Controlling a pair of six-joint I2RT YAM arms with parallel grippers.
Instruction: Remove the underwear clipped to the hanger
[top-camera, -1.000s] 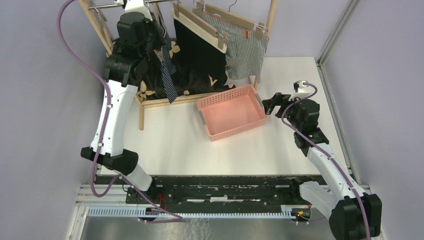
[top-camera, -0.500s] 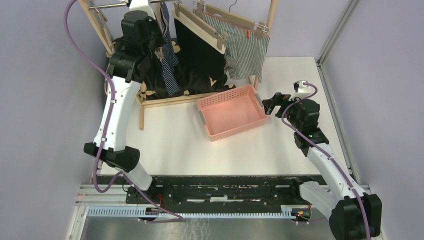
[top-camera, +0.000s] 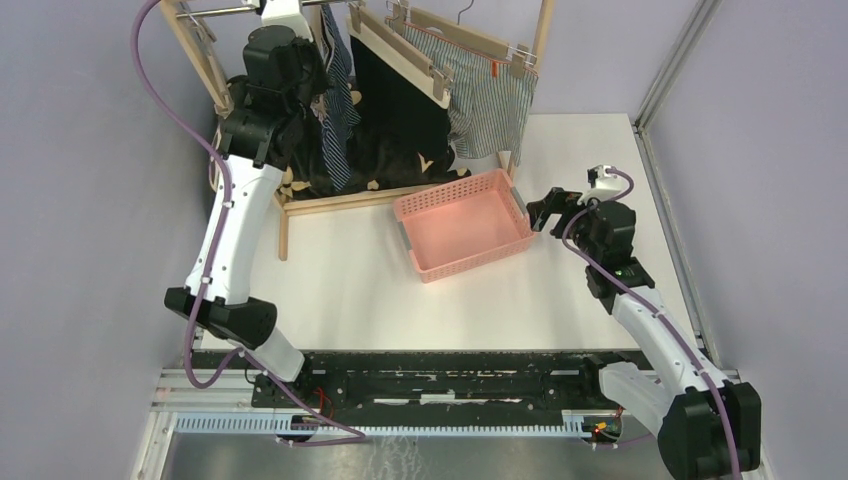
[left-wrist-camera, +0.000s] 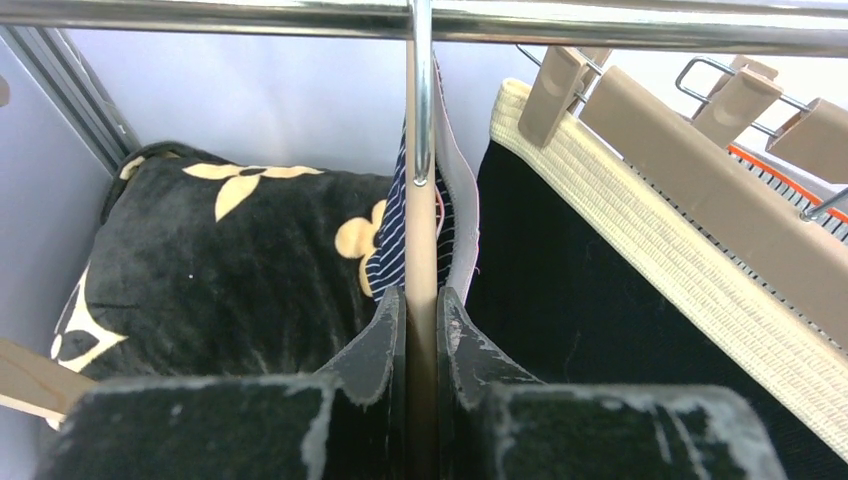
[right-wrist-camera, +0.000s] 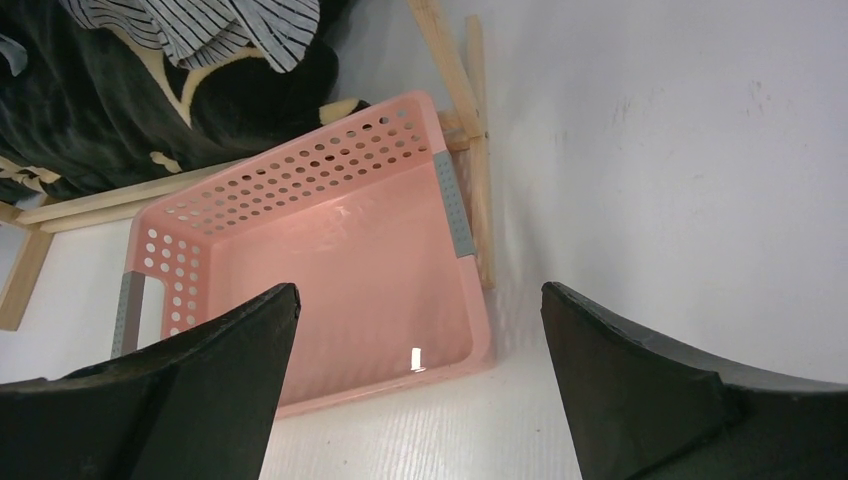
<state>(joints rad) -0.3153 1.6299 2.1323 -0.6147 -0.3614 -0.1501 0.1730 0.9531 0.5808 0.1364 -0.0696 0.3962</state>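
Observation:
Three underwear hang on wooden clip hangers from the rack's metal rail (left-wrist-camera: 600, 22): navy striped (top-camera: 338, 110), plain black (top-camera: 395, 100) and grey-and-white striped (top-camera: 490, 100). My left gripper (top-camera: 312, 72) is up at the rail. In the left wrist view it (left-wrist-camera: 421, 300) is shut on the thin wooden hanger (left-wrist-camera: 421, 250) seen edge-on, with the navy underwear (left-wrist-camera: 392, 235) clipped beside it. The black underwear (left-wrist-camera: 600, 330) with its cream waistband hangs to the right. My right gripper (top-camera: 545, 208) is open and empty, low beside the pink basket (right-wrist-camera: 300, 165).
A black floral blanket (top-camera: 390, 165) lies under the rack, also in the left wrist view (left-wrist-camera: 220, 270). The pink basket (top-camera: 420, 205) stands on the white table in front of the rack. The rack's wooden legs (top-camera: 283, 215) reach onto the table.
My left gripper has closed on the hanger at the rail. My right arm has barely moved.

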